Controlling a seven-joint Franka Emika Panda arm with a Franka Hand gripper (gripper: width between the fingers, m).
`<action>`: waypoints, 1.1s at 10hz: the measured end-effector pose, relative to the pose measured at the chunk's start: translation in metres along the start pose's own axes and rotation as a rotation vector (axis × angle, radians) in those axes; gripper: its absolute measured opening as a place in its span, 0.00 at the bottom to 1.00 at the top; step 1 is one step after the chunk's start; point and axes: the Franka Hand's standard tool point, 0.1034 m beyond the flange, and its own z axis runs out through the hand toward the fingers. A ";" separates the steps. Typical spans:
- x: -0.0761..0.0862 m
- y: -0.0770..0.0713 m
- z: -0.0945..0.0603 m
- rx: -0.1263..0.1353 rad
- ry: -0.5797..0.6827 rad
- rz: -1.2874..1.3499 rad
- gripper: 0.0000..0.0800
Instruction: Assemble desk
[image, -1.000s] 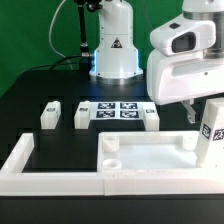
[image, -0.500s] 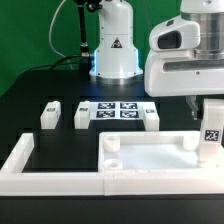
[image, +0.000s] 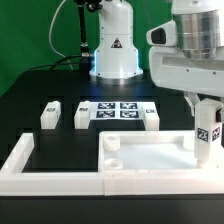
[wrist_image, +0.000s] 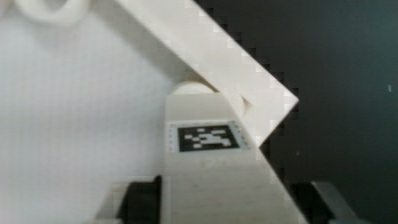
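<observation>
Exterior view: the tool (image: 206, 112) pinches one leg (image: 208, 138), held upright in the panel's (image: 150, 158) near corner on the exterior view's right. Three spare legs (image: 50, 115) sit by the marker board (image: 118, 110), well apart from the panel.

Wrist view: the leg sits between the fingers (wrist_image: 135, 198), tag facing the camera, its end in the rim (wrist_image: 267, 100) corner. The leg hides the socket there. To do it well, I'd keep the leg plumb in the socket and turn it to screw it in, letting go only to re-grip between turns.

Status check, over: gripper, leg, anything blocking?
Gripper shut on leg. Leg upright at panel corner, seating unclear. Nothing seen blocking.
</observation>
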 end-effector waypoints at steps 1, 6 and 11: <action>0.000 0.002 0.000 0.009 -0.005 0.084 0.37; -0.004 0.005 -0.002 -0.028 -0.012 -0.329 0.63; -0.001 0.006 -0.002 -0.044 -0.036 -0.919 0.81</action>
